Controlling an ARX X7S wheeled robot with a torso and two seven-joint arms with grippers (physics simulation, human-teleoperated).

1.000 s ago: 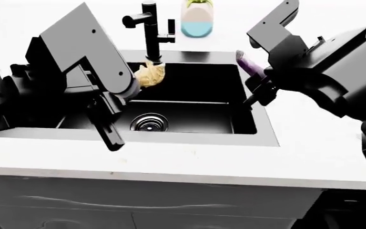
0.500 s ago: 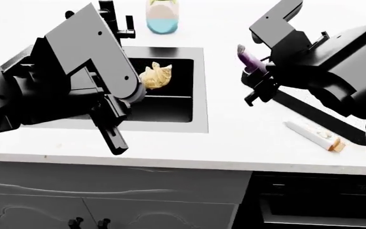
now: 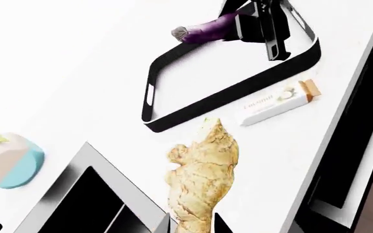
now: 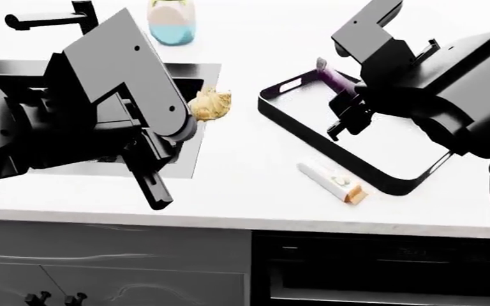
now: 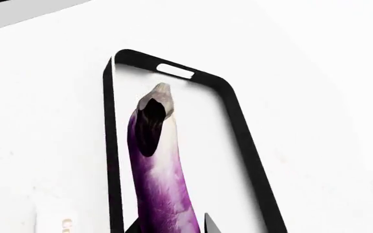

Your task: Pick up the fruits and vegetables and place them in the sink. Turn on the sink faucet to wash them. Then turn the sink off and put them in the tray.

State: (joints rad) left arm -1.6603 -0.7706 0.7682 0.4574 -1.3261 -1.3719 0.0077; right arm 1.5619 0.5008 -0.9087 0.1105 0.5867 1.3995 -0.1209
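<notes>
1. Bare white tray [image 4: 372, 150] floor under the right claw [image 4: 341, 109] and its eggplant [image 4: 334, 78]; only the raised black rim around it.
2. Snack bar packet [image 4: 331, 182] lying on the worktop [image 4: 245, 185] just beside the tray's near rim.
3. Open worktop between sink [image 4: 181, 162] and tray, below the left claw's ginger [image 4: 209, 104].
4. Plant pot [image 4: 171, 22] and faucet [image 4: 53, 19] standing behind the sink.
</notes>
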